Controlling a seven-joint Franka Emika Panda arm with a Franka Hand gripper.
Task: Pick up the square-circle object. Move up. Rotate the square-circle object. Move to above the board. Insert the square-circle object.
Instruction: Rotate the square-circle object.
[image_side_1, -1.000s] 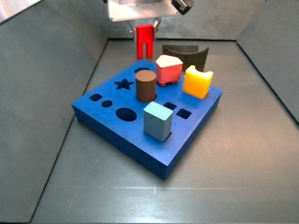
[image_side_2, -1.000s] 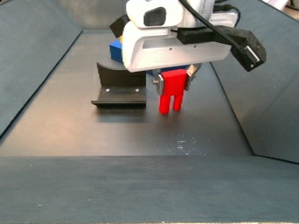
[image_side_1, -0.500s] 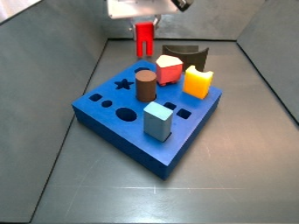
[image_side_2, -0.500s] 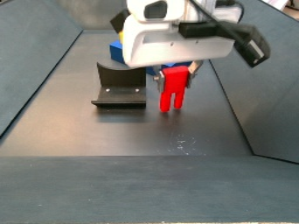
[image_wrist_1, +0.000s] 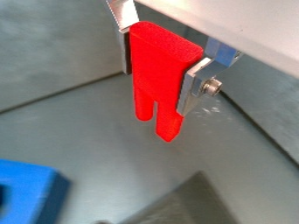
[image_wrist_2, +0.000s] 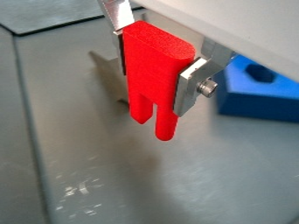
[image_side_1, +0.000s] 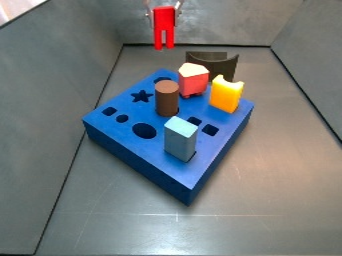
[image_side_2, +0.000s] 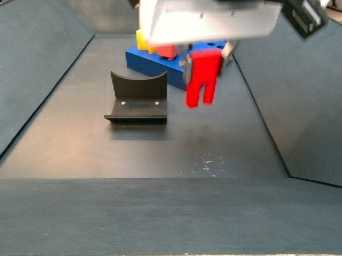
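Observation:
My gripper (image_wrist_1: 160, 59) (image_wrist_2: 155, 59) is shut on the square-circle object (image_wrist_1: 158, 74) (image_wrist_2: 153, 74), a slim bright-red block whose two prongs point down. In both side views the square-circle object (image_side_1: 163, 27) (image_side_2: 203, 77) hangs well above the floor, beyond the far edge of the board (image_side_1: 144, 150) in one and in front of the board in the other. The board is a thick blue slab with star and round holes; it shows behind the gripper (image_side_2: 203, 50) as a blue edge (image_side_2: 158, 62). Silver fingers (image_wrist_1: 194, 86) (image_wrist_2: 191, 77) clamp the block's upper part.
On the board stand a brown cylinder (image_side_1: 166, 98), a red-and-white block (image_side_1: 195, 79), a yellow block (image_side_1: 227, 94) and a light-blue block (image_side_1: 182, 138). The dark fixture (image_side_2: 135, 98) (image_side_1: 211, 62) stands on the floor beside the board. Grey walls (image_side_1: 67, 90) ring the floor.
The gripper has risen with the square-circle object, lifting it from near the floor to well above it. Nothing on the board has moved.

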